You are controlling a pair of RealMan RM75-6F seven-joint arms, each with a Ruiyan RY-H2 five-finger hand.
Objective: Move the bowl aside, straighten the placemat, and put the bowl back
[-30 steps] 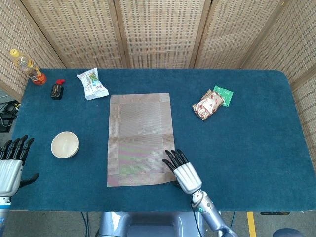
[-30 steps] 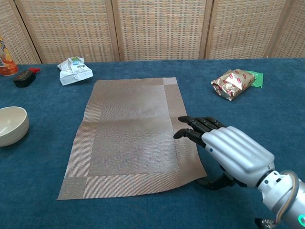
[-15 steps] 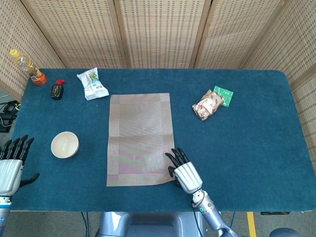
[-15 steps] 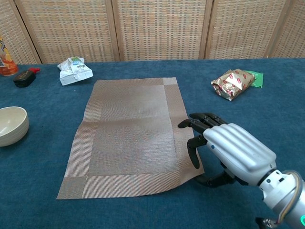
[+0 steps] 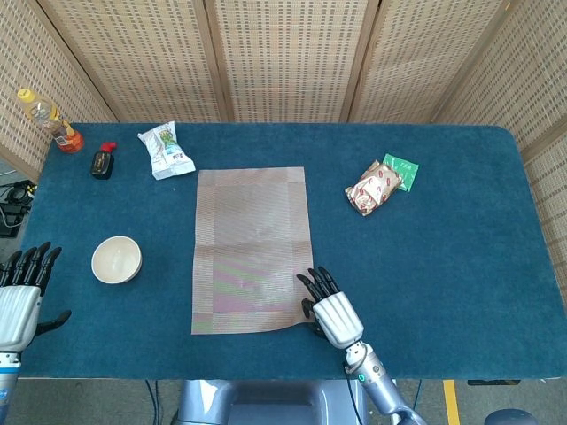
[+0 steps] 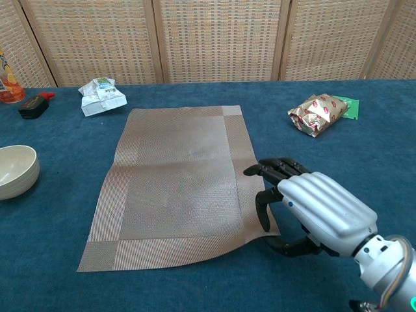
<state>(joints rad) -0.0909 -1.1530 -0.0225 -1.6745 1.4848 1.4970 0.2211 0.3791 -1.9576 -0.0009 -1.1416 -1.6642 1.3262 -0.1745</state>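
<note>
Chest view: right hand (image 6: 305, 211) pinches placemat (image 6: 175, 182) lower-right corner, edge lifted. Bowl (image 5: 116, 259) left of placemat. Left hand (image 5: 19, 297) bottom-left, released, fingers spread.

The right hand (image 6: 312, 208) lay low at the near centre, fingers curled downward; the left hand (image 5: 19, 297) hovered near-left, fingers spread.

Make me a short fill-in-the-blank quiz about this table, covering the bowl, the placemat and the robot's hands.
1. The round cream bowl sits to the ____ of the woven brown placemat.
2. The right hand pinches the placemat's near ____ corner.
3. The left hand holds ____.
4. The table is covered with a ____ cloth.

Missing words: left; right; nothing; blue
</note>
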